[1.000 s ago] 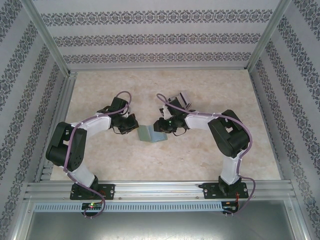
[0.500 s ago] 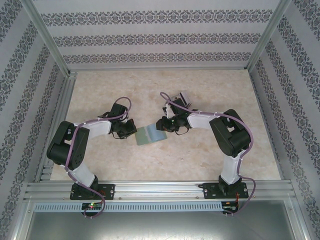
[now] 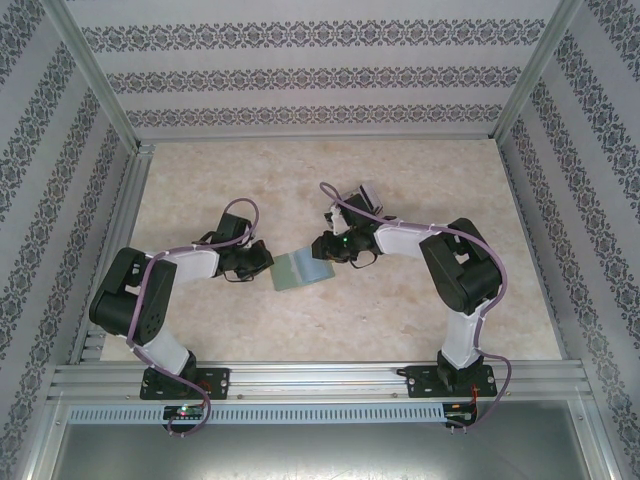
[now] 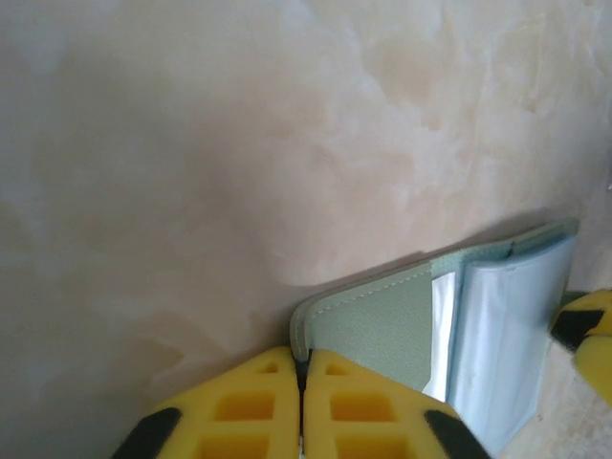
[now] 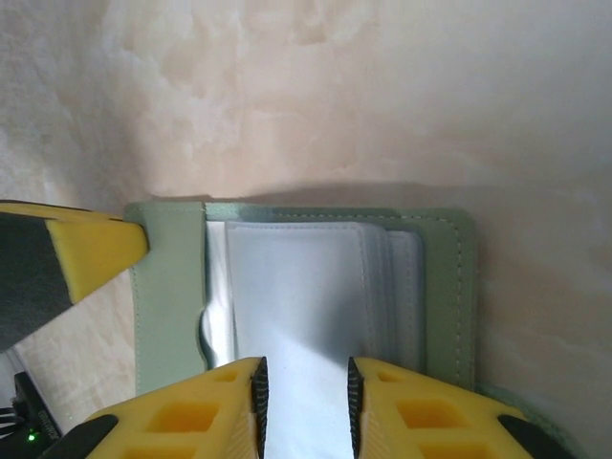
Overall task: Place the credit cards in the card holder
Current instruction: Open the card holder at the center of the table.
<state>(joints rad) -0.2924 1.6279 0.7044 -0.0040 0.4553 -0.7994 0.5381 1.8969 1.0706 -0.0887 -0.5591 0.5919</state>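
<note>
The wallet point(image 3: 298, 268) is open near the middle of the table point(image 3: 420, 320), right between the two arms. Each arm is at one side of it. I think that is why it is held this way: with an arm at each side, the wallet cannot fold shut, and the inside is open for a card.

The left gripper point(image 4: 301, 361) is at the wallet's left flap. Its two yellow fingers are pressed almost together. The thin green edge of the flap goes down into the slit between them, so it is pinching the flap. A thin edge like that needs a tight pinch, or it may slip out.

The right gripper point(image 5: 304, 373) is on the other side. Its jaws stand a little apart, and the clear pockets point(image 5: 296, 287) run down into the gap. I cannot tell if the jaws squeeze the pockets or just sit around them. In this view, the tip of a left finger point(image 5: 96, 251) touches the far flap.

The pockets look pale and bare. So I think the wallet is being made ready, and the cards are not in yet.
</note>
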